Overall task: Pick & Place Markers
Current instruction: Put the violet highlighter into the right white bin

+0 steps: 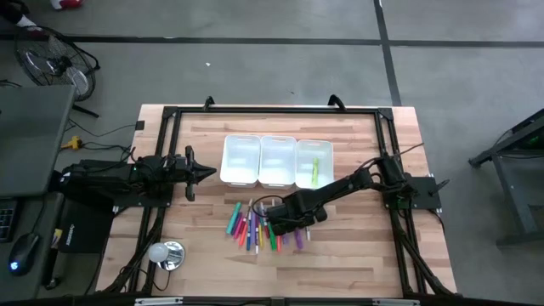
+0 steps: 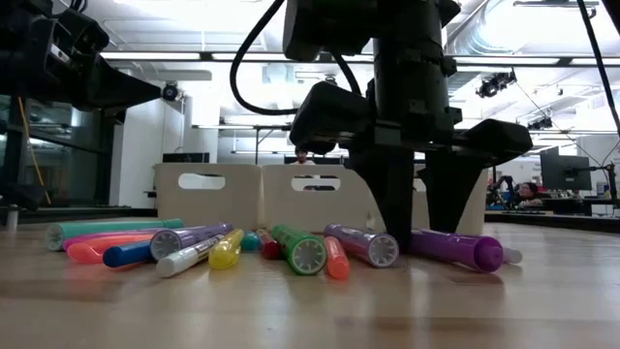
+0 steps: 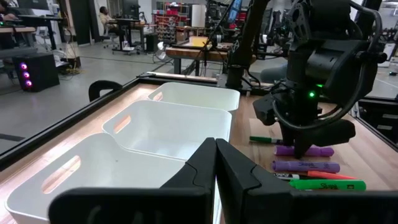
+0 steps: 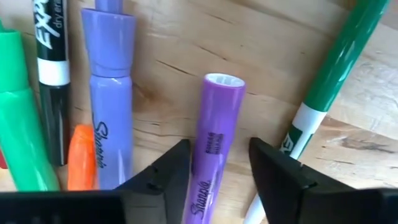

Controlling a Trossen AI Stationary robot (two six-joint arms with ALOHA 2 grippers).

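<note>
Right wrist view: the right gripper (image 4: 214,171) straddles a purple marker (image 4: 211,146) at centre frame, one finger on each side with a sliver of wood still showing, so the jaws are partly open and not yet clamped on it.
Neighbours: a lavender marker (image 4: 111,99) lies just left of the purple one; a green-and-white marker (image 4: 329,74) slants at the right, near the right finger.
High view: the right gripper (image 1: 289,217) sits low over the markers (image 1: 255,228), a fan of pens on the table (image 1: 357,263) at lower centre, below the three white bins (image 1: 276,160); the right-hand bin already holds a yellow-green marker (image 1: 314,172).
Left arm: the left gripper (image 1: 204,172) waits at mid-left beside the bins, fingers pressed together and empty.
Step in hand: likely closing on the purple marker.
Doing it well: keep the barrel centred between the fingers, squeeze squarely across it so it does not roll, and lift straight up to avoid dragging the lavender neighbour.
Risk: the right finger may catch the green-and-white pen.
</note>
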